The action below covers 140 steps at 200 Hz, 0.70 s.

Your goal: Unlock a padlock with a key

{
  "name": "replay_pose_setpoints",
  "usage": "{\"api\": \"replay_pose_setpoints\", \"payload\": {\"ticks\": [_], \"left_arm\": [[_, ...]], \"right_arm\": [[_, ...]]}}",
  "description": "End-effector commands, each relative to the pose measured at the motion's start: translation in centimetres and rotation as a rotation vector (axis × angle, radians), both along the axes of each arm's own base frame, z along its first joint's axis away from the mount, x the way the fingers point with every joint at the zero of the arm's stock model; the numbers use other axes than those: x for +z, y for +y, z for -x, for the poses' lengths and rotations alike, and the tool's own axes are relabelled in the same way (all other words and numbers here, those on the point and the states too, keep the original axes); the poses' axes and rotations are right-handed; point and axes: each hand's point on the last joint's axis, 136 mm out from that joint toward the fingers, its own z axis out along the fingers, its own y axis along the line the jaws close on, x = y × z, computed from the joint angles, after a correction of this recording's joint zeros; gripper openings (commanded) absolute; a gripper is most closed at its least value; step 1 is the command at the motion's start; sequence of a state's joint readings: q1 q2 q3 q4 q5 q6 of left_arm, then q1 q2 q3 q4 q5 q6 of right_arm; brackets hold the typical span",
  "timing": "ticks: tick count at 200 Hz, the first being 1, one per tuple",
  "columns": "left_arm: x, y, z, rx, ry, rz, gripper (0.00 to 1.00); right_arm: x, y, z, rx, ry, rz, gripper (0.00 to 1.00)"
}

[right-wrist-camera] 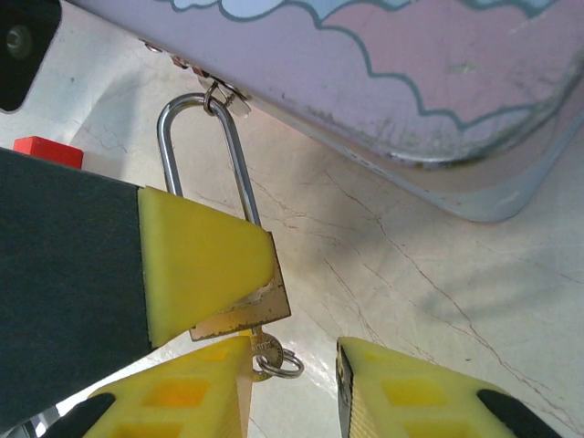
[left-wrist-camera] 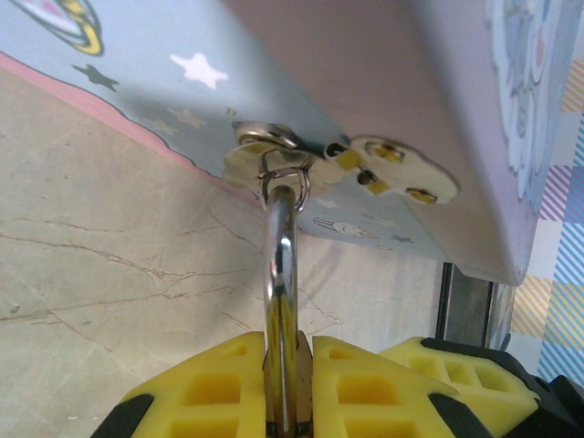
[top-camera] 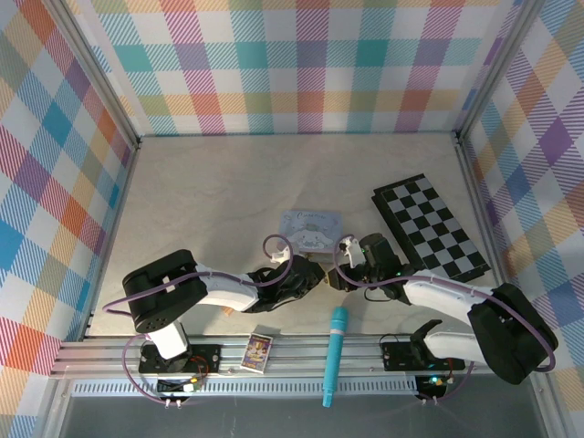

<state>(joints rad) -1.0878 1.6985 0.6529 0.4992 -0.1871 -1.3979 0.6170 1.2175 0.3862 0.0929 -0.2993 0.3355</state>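
Observation:
The brass padlock hangs by its silver shackle from the hasp of the pastel cartoon tin. My left gripper is shut on the padlock's body, and one of its yellow fingers crosses the right wrist view. The small key sticks out of the padlock's underside with a wire ring on its head. My right gripper is open around the key. The key's head lies against its left finger, and the other finger stands well apart.
A black-and-white checkerboard lies right of the tin. A teal stick and a small printed card box lie near the front rail. A red block sits left of the padlock. Both grippers meet just in front of the tin.

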Motion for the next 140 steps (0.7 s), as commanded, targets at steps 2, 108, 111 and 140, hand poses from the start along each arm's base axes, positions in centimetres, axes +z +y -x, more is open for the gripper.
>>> {"api": "replay_pose_setpoints", "payload": {"ticks": [2,108,111,140], "left_arm": [[2.2,-1.0,-0.3,-0.017,-0.021,0.059,0.00],[2.3,-1.0,-0.4,-0.014,-0.021,0.069,0.00],[2.3,-1.0,-0.4,-0.014,-0.021,0.068,0.00],[2.3,-0.7,-0.5,-0.008,-0.021,0.063,0.00]], "right_arm": [[1.3,1.2,-0.6,0.018,-0.012,-0.039,0.30],[-0.2,0.9,0.7,0.055,-0.027,0.065,0.23],[-0.2,0.9,0.8,0.054,-0.025,0.065,0.23],[-0.5,0.4,1.3,0.033,-0.015,0.048,0.22]]}}
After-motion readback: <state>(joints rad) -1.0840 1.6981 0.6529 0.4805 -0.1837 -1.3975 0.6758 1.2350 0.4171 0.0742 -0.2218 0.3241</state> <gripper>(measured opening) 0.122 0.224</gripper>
